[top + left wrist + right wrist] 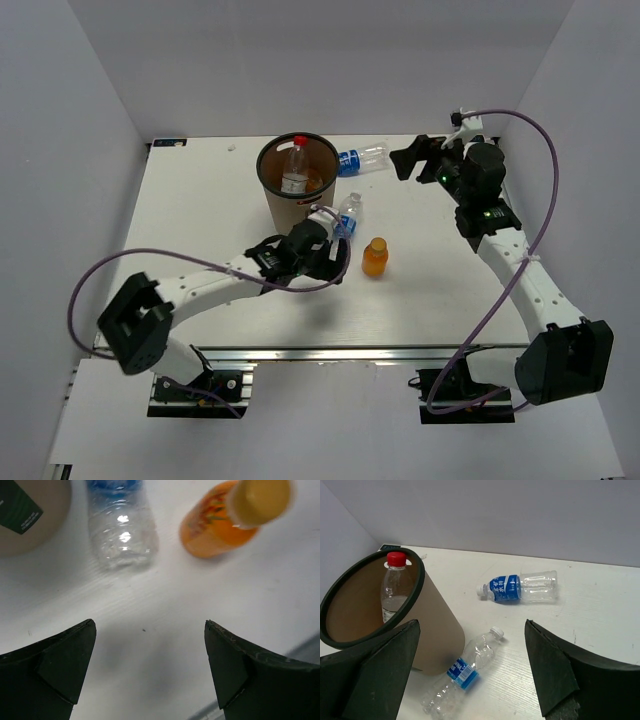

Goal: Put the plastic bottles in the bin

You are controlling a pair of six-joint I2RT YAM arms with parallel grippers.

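My overhead camera sits above and behind both arm bases and looks down over the whole table (pixel 200 220). The left wrist camera hangs very near the tabletop, looking steeply down past the left gripper (pixel 150 622). It catches only a corner of the bin (pixel 50 525), the end of a clear bottle (pixel 121 527) and an orange bottle (pixel 220 522). The right wrist camera rides higher at the back right. It faces across between the right gripper (pixel 471 622) fingers to the bin's mouth. All three views share that clear bottle beside the bin.
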